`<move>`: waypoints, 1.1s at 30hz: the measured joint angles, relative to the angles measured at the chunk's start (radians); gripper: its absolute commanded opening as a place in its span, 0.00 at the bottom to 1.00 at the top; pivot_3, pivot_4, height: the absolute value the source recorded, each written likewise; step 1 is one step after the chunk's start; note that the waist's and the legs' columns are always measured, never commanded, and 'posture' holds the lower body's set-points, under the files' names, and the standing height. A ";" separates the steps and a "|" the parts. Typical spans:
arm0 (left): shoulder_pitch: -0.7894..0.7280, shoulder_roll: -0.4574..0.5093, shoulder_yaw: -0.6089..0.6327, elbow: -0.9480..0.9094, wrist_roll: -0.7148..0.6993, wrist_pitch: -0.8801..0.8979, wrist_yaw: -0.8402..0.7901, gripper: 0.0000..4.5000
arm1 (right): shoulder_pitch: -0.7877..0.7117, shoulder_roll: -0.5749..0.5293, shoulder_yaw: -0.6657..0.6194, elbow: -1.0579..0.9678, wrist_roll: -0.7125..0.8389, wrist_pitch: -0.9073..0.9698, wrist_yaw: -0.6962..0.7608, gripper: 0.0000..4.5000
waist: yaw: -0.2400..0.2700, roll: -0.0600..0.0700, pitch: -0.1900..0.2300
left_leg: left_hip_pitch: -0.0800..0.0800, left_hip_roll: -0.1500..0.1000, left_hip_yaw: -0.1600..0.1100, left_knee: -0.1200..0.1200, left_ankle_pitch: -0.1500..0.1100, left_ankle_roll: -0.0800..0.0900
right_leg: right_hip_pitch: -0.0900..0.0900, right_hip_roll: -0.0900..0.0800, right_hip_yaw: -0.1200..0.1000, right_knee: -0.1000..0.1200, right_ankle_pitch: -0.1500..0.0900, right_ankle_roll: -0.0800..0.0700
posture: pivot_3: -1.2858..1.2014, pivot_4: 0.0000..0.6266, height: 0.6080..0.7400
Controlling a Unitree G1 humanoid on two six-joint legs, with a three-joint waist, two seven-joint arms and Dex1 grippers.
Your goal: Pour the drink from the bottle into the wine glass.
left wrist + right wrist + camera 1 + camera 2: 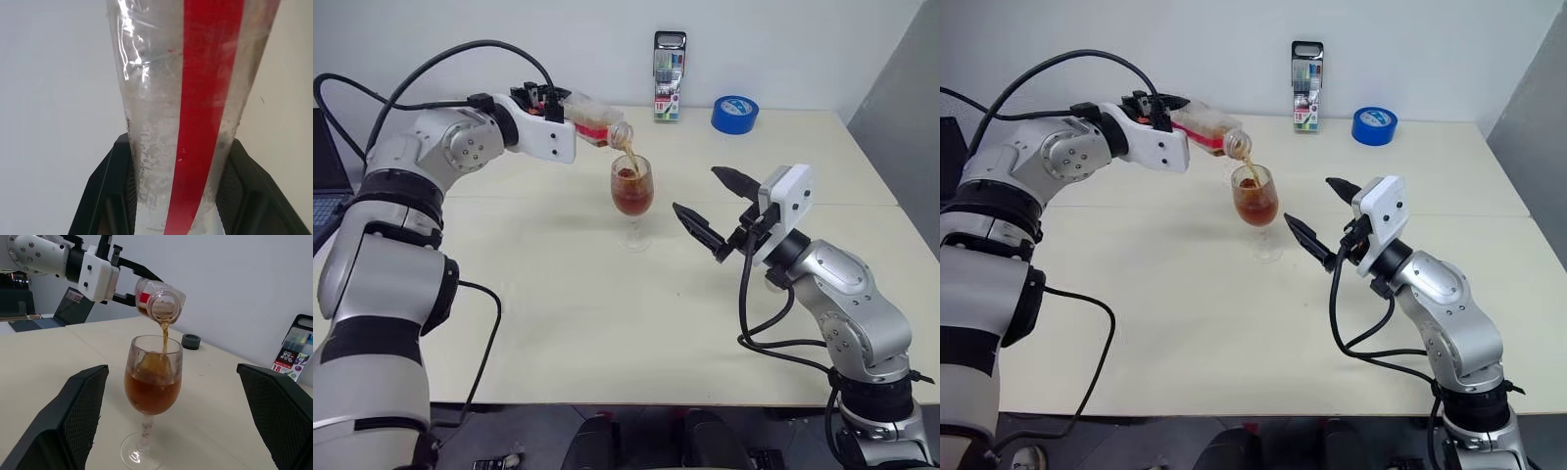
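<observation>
Right wrist view gives us the clearest look: the bottle (pixel 159 298) is tipped roughly level with its open mouth just above the wine glass (pixel 152 382), and a thin stream of the drink (pixel 150 390) falls inside the rim. We put the bowl at a bit over half full. The glass stands upright on the table (pixel 607 333), near its middle.

The left gripper (pixel 548 110) has its fingers clamped on the bottle's body; in the left wrist view both black pads press the clear plastic on either side of the red label strip. The right gripper (pixel 717 204) waits just beside the glass with fingers spread wide, holding nothing and not touching it.

Risks as we judge them:
- The stream lands well inside the rim, but a large drift of the mouth would spill drink on the table.
- Tipping steeper could cause a gulp and splash.
- Nothing steadies the glass; a nudge from the bottle neck or the right fingers could topple it on its thin stem.
- Squeezed plastic may slip.

A small dark cap (pixel 191 340) lies on the table behind the glass.
</observation>
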 measured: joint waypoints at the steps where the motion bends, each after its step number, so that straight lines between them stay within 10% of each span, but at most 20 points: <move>1: 0.007 -0.001 0.003 -0.001 -0.012 0.000 -0.008 0.37 | 0.001 -0.003 0.000 0.001 0.000 0.000 0.005 1.00 | 0.000 0.000 0.000 | 0.000 0.000 0.000 0.000 0.000 0.000 | 0.000 0.000 0.000 0.000 0.000 0.000 | 0.52 0.24 1.00; 13: 0.147 -0.132 0.340 -0.210 -0.505 0.320 -0.345 0.37 | -0.009 -0.005 0.011 0.017 0.004 -0.003 0.039 1.00 | -0.004 0.000 0.000 | 0.000 0.000 0.000 0.001 0.000 0.000 | 0.000 0.000 0.000 0.001 0.000 0.000 | 0.52 0.24 1.00; 24: 0.564 -0.274 0.607 -0.638 -0.758 0.914 -0.144 0.37 | 0.119 -0.130 0.040 -0.089 0.057 -0.021 0.211 1.00 | -0.003 0.001 -0.001 | 0.000 0.001 -0.002 0.003 0.000 0.000 | 0.001 0.000 0.005 0.002 0.000 0.000 | 0.52 0.24 1.00; 33: 0.791 -0.378 0.688 -0.855 -0.854 1.012 -0.065 0.37 | 0.128 -0.108 0.041 -0.076 0.060 -0.050 0.227 1.00 | -0.001 0.000 -0.002 | 0.001 0.001 -0.001 0.003 0.000 0.000 | 0.001 0.000 0.006 0.002 0.000 0.000 | 0.52 0.24 1.00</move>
